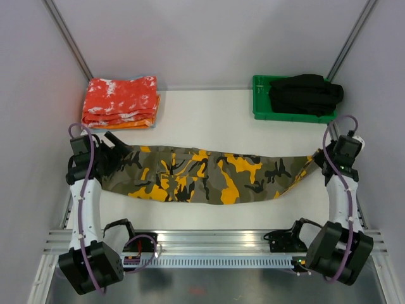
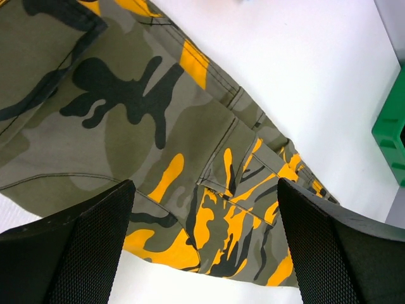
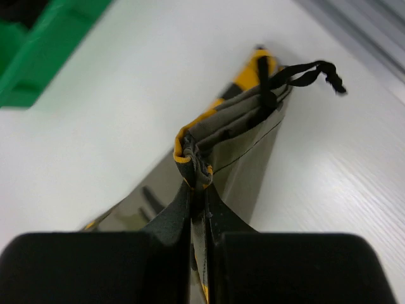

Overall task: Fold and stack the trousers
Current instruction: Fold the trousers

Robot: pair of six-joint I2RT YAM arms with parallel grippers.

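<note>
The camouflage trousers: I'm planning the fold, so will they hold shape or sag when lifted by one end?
Probably floppy: the trousers bunch into folds where the right hand pinches them. Likely to sag mid-length, being long and gripped at one end only; the left hand is open above the other end.

The camouflage trousers [image 1: 209, 174] lie stretched lengthwise, apparently folded, right end bunched.
</note>
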